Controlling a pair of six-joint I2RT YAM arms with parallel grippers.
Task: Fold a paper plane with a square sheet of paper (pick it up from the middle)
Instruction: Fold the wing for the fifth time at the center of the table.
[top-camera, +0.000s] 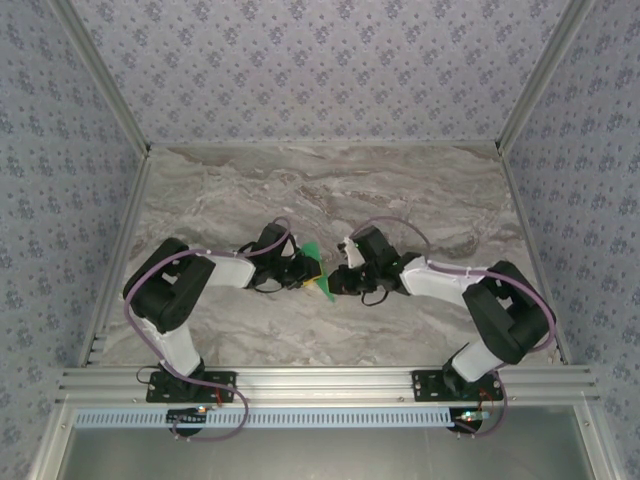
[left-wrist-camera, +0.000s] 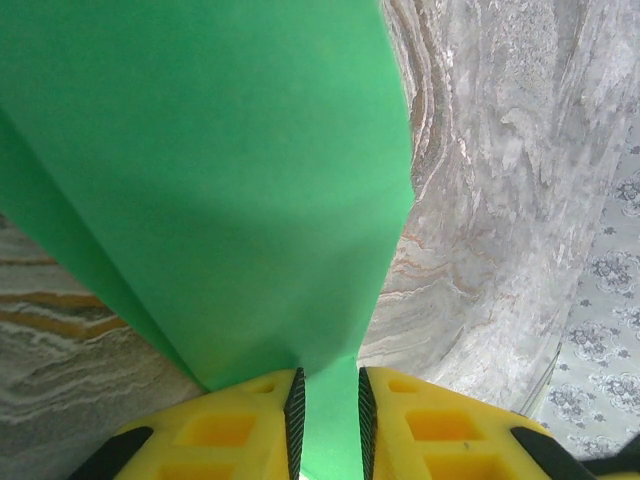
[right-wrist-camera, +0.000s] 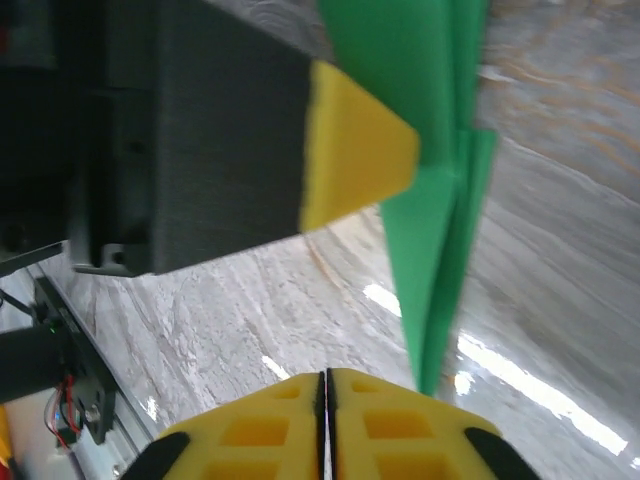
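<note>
Arms: two, the left arm reaching in from 9 o'clock and the right arm from 3 o'clock, meeting near the middle of the table.
Claws: two, close together, tips facing each other.
Green paper: one piece, folded, standing up between the two claws, a little toward 6 o'clock from the table's centre.
Left claw: slightly open around the green paper; a strip of the paper runs down between its two black pads at 6 o'clock of the left wrist view.
Right claw: clenched with nothing between its yellow fingers, which meet along a thin seam at 6 o'clock of the right wrist view.
Left wrist view: the paper fans out from the claw toward 12 and 10 o'clock as one broad smooth face with a crease down its left side; marbled table lies at 3 o'clock and 8 o'clock.
Right wrist view: the same paper seen edge-on, narrow layered folds hanging from 1 o'clock down to a point at 5 o'clock, just beside the right claw's finger; whether they touch cannot be told. One yellow fingertip of the left claw presses the paper from 10 o'clock.
Top view: both arm bases sit on a metal rail at 6 o'clock, and patterned walls enclose the table.
</note>
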